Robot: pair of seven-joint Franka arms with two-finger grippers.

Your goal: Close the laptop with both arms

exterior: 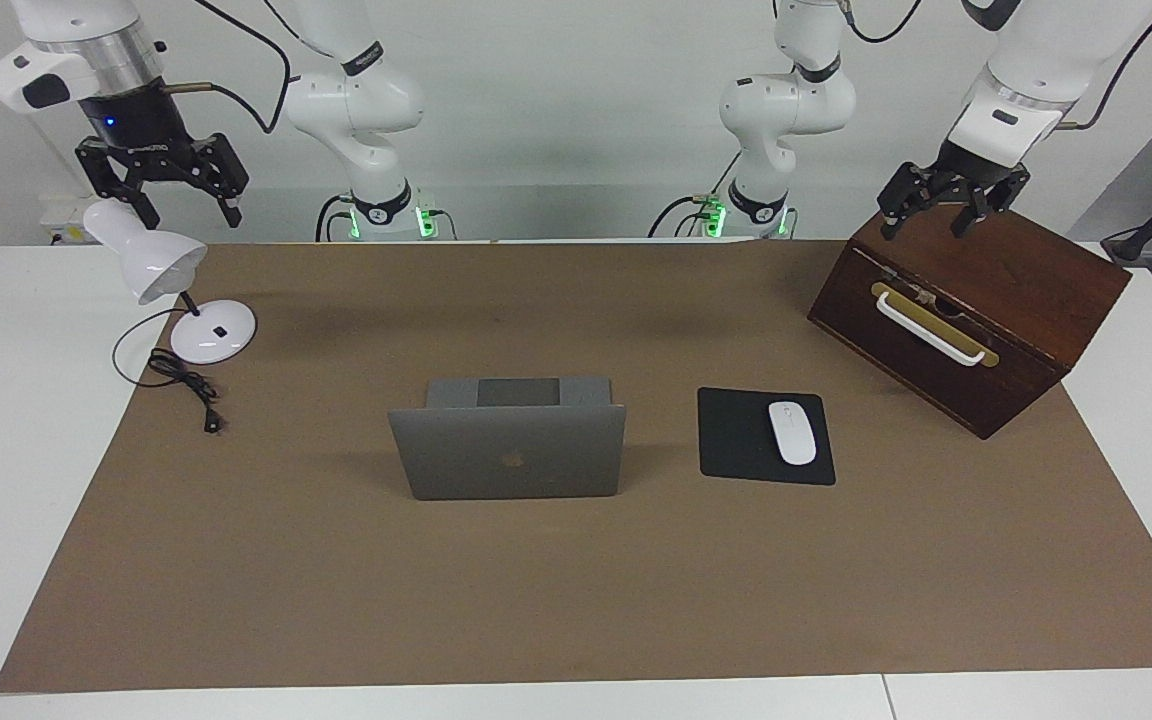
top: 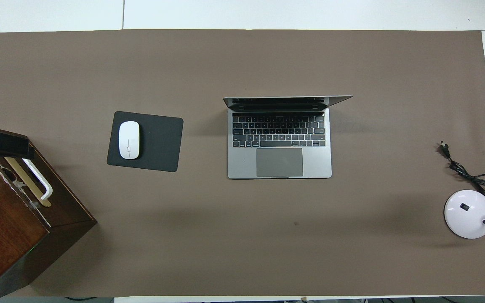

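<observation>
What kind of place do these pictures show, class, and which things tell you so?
Probably a robotics lab set up like an office desk. Two robot arms stand at a table with a brown mat, which carries an open laptop, a mouse on its pad, and a desk lamp.

- The laptop [exterior: 508, 450] stands open in the middle of the brown mat [exterior: 576, 600], its lid upright, with bare mat all around it.
- A black mouse pad [exterior: 736, 440] with a white mouse [exterior: 792, 432] lies flat beside the laptop, toward the left arm's end, a clear strip between them.
- A tall wooden box [exterior: 976, 310] blocks that end, nearer the robots; the left tool [exterior: 936, 212] hangs open just over its top.
- A desk lamp [exterior: 171, 290] and its loose cord [exterior: 181, 385] crowd the right arm's end; the right tool [exterior: 186, 200] hangs open above the lamp head.
- The worktop [exterior: 26, 420] farther from the robots than the laptop is open.
</observation>
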